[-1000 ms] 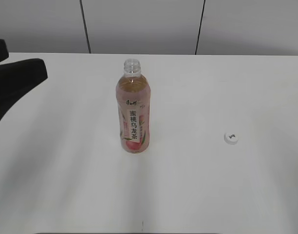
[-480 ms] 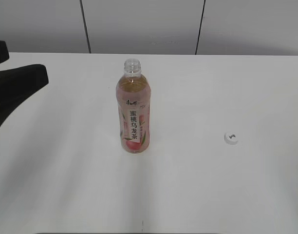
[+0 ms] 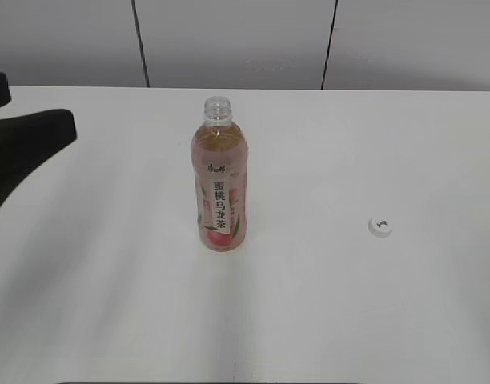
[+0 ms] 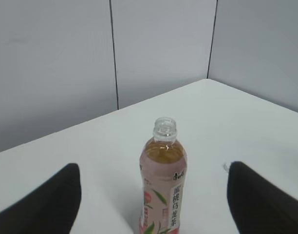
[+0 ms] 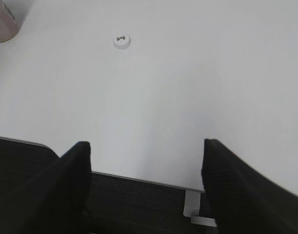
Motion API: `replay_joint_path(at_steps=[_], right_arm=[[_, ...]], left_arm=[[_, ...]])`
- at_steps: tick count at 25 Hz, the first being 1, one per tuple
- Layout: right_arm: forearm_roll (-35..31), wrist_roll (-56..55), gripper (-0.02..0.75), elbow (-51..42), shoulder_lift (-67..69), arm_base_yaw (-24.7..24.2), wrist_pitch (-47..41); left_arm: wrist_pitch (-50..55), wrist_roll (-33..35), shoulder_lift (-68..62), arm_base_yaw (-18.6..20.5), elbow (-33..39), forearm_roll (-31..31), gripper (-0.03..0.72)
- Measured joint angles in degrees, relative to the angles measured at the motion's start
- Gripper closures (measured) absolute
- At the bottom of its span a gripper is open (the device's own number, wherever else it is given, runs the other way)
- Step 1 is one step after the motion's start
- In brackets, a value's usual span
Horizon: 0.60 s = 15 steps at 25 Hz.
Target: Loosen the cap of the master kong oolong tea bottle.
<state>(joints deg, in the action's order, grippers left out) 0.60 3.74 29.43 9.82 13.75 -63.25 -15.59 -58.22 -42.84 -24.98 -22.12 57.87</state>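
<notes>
Standing upright mid-counter (image 3: 109, 304), the master kong oolong tea bottle (image 3: 218, 188) has a bare neck; the cap (image 3: 379, 226) lies on the counter well to its right. Both the left gripper (image 4: 154, 204) and the right gripper (image 5: 146, 190) have fingers spread apart, holding nothing.

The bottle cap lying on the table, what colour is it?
White, with a small dark mark on top; clearest in the right wrist view.

Exterior cam: front edge, slanted down. Left wrist: high, left side, facing bottle (image 4: 163, 185). Right wrist: over front edge, sharing cap (image 5: 121, 41).
</notes>
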Motion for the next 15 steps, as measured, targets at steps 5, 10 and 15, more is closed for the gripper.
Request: replay_joint_path(at_steps=[5, 10, 15], right_arm=[[0.00, 0.00, 0.204, 0.00, 0.00, 0.00, 0.00], [0.00, 0.00, 0.204, -0.02, 0.00, 0.00, 0.00], [0.00, 0.00, 0.204, -0.02, 0.00, 0.00, 0.00]], left_arm=[[7.01, 10.17, 0.05, 0.00, 0.00, -19.68, 0.134], [21.13, 35.05, 0.71, 0.00, -0.93, -40.55, 0.135], [37.50, 47.02, 3.79, 0.00, -4.00, -48.73, 0.146]])
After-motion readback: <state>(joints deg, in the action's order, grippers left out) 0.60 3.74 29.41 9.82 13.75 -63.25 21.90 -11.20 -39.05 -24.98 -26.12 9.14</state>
